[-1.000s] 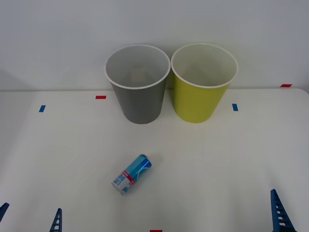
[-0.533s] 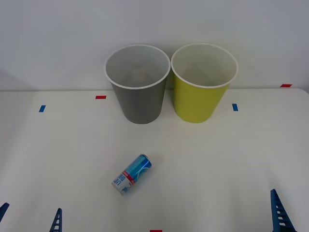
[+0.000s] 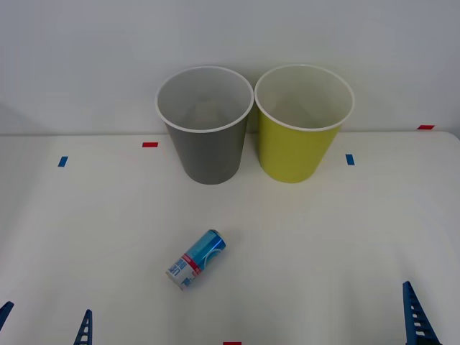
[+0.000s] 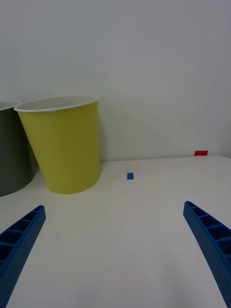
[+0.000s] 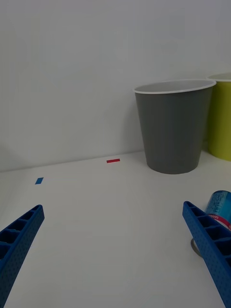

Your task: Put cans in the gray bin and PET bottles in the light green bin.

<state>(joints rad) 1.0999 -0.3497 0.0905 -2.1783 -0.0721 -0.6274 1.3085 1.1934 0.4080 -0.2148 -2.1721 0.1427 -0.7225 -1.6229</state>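
A small blue drink can (image 3: 197,259) with a red-and-white label band lies on its side on the white desk (image 3: 345,230), its long axis running diagonally: one silver end faces the robot's near left, the other end points toward the two bins at the back. It rests just ahead and to the right of the left hand (image 5: 113,260), apart from it, the blue ribbed fingers (image 5: 207,245) spread wide and empty, raised well above the desk at the near edge. The right hand (image 4: 115,255) sits well off to the can's right, likewise raised, splayed and holding nothing. Behind the can, the tall tapered gray bin (image 3: 207,129) and the yellow-green bin (image 3: 300,129) stand upright, side by side against the wall.
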